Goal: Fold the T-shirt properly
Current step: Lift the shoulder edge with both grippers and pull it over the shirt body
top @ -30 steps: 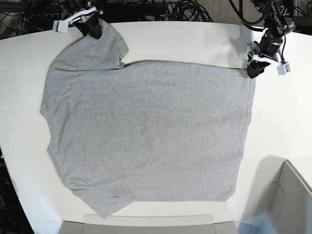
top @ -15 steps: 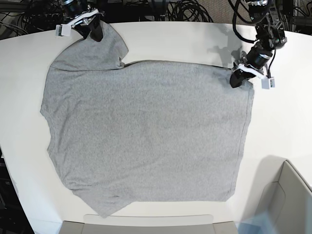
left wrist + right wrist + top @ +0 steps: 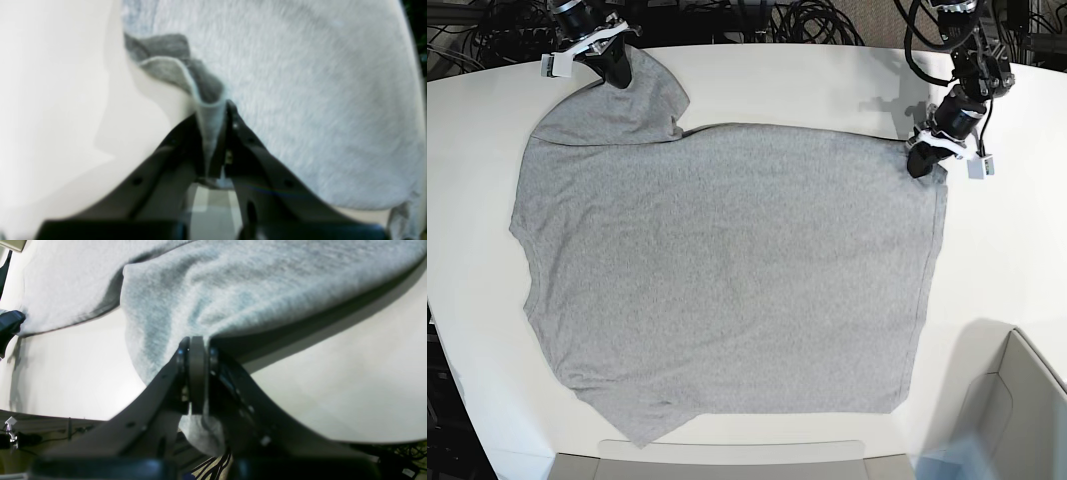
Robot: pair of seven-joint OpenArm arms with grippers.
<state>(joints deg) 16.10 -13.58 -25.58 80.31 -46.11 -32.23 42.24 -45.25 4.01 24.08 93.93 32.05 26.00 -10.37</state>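
Observation:
The T-shirt (image 3: 727, 270) lies spread flat on the white table (image 3: 807, 85), plain grey side up, with one sleeve folded over at the far left. My left gripper (image 3: 917, 166) sits at the shirt's far right corner. In the left wrist view it (image 3: 213, 140) is shut on a raised pinch of the T-shirt (image 3: 300, 83) edge. My right gripper (image 3: 619, 75) is at the far left sleeve. The right wrist view shows it (image 3: 196, 373) shut on a bunched fold of the T-shirt (image 3: 233, 290), which is lifted a little off the table.
An open grey bin (image 3: 1017, 400) stands at the near right corner. A flat grey tray edge (image 3: 727, 460) lies along the front edge. Dark cables (image 3: 777, 20) run behind the table's far edge.
Both grippers have closed on the shirt. The left gripper moved in from off the cloth's right side onto the far right corner. The right gripper shifted slightly toward the near edge.

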